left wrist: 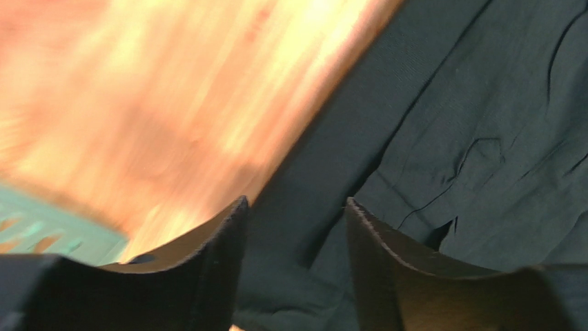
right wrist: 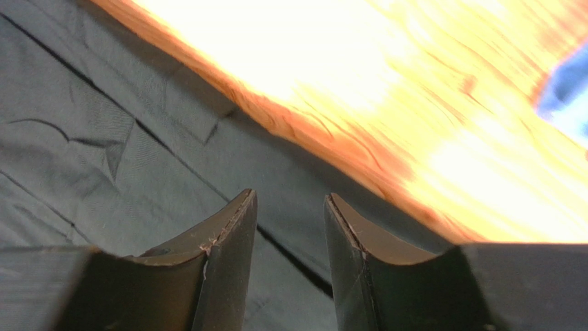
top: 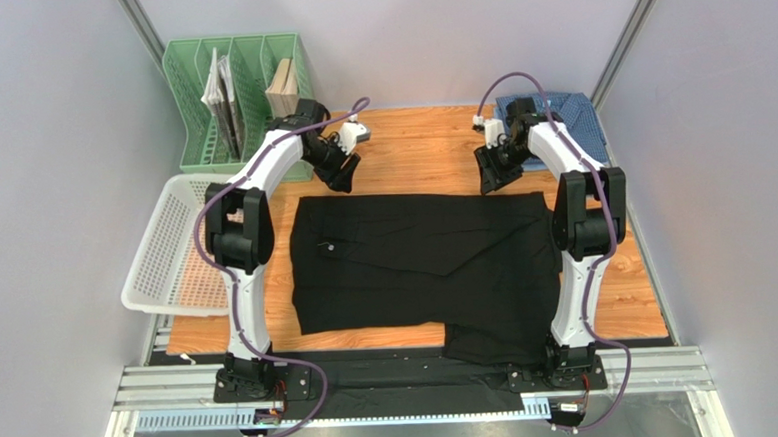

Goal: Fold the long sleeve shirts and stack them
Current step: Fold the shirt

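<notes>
Over the far edge of the black shirt (top: 415, 257), the left fingers (left wrist: 221, 241) and right fingers (right wrist: 231, 234) hang spread and empty, likely lined up to pinch it for a fold.

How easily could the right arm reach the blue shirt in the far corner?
Probably yes, fairly easily. The blue shirt lies just beyond the right gripper, with only bare table between; its jaws stand open above the far edge of the black shirt, holding nothing.
</notes>
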